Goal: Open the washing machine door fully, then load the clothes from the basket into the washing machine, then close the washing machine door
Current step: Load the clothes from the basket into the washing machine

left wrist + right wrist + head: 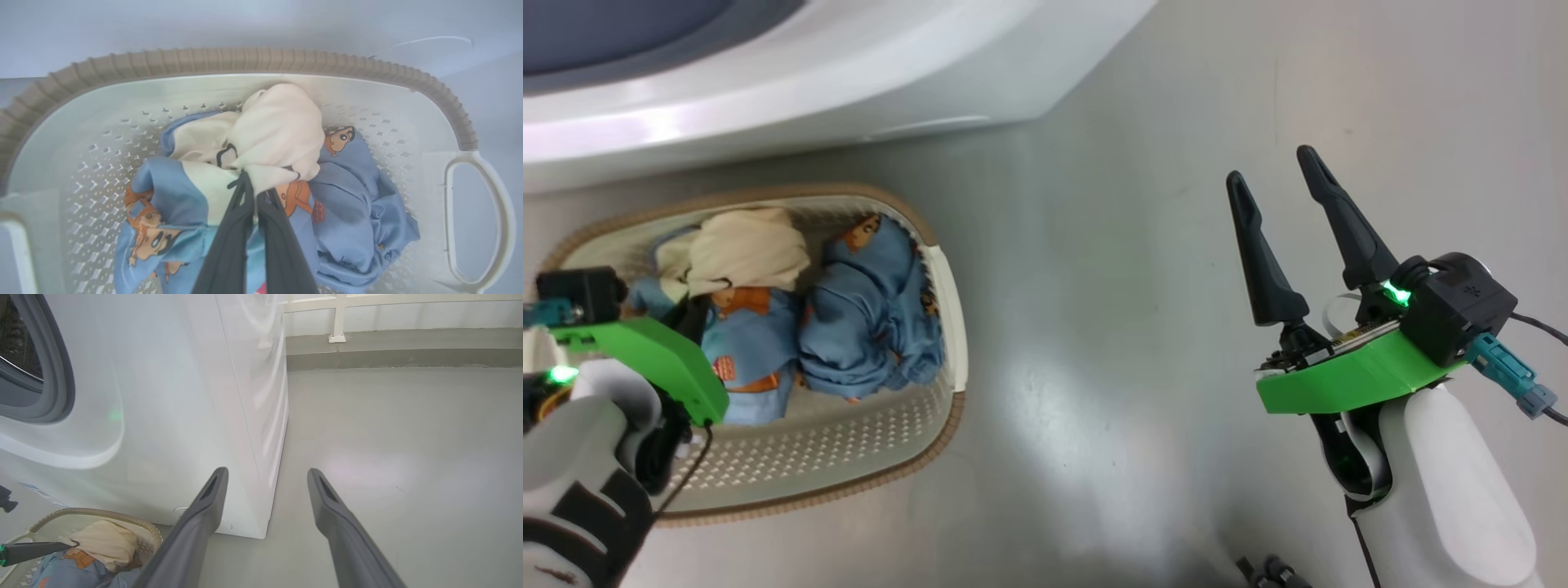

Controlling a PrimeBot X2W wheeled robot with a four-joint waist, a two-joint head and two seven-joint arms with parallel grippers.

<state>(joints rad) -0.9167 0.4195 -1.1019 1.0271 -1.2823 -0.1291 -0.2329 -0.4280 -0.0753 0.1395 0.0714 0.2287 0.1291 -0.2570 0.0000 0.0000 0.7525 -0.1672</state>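
Left pincer (251, 179) clamps the cream-white garment (278, 126) in the perforated cream plastic basket (245, 61), right pincer (1271, 165) agape; a slow, straight lift seems wisest.

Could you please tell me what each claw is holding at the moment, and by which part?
The left claw is shut on a bunched fold at the cream-white garment's lower edge, in the basket. The right claw is open, holding nothing.
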